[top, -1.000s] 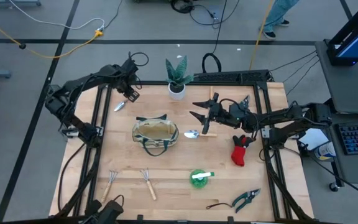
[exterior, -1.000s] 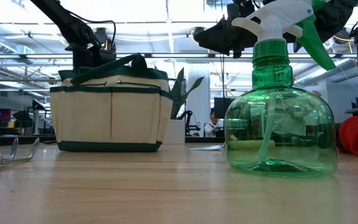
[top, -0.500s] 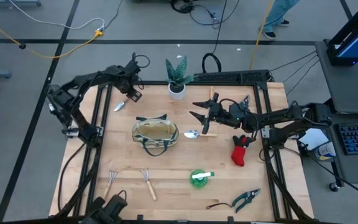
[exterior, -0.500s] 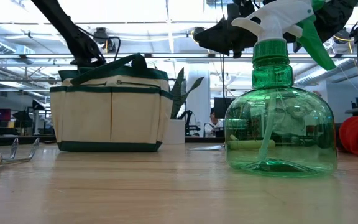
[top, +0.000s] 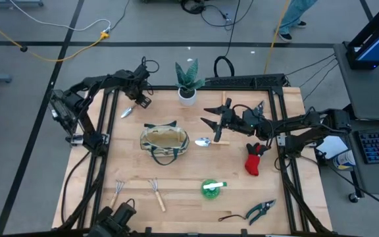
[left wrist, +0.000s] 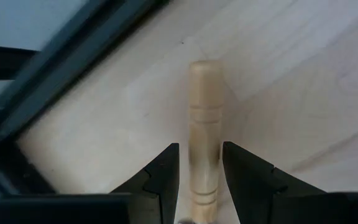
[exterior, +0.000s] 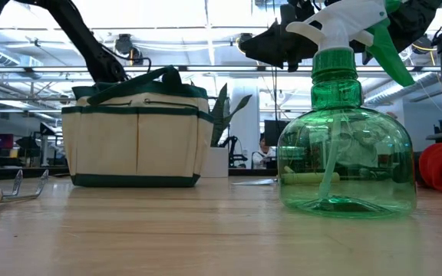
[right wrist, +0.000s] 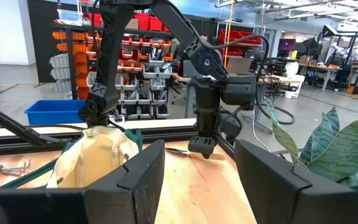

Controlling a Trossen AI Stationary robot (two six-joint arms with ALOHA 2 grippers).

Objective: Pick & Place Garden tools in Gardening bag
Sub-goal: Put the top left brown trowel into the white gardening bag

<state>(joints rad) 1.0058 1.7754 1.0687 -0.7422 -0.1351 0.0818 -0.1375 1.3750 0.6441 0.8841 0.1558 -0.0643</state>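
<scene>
My left gripper is at the table's far left, open around the wooden handle of a metal trowel. The trowel's blade sticks out toward the near left. The cream gardening bag stands open at the table's middle and also shows in the low view. My right gripper hangs open and empty to the right of the bag, above a second trowel that lies flat on the table. The red-black glove, two mini rakes and the shears lie on the table. My left gripper has the trowel's wooden handle between its two open fingers, on the half toward the blade. The fingers come from above, pointing down, and lie across the handle. The trowel lies level at the tabletop. The handle's free end sticks out past the fingers.
A green spray bottle stands near the front middle and fills the low view. A green plant in a white pot stands at the far edge. Dark frame rails run along the table's sides.
My left arm has moved down toward the table. In the low view its forearm has swung lower behind the bag. The trowel's blade has stayed where it was.
</scene>
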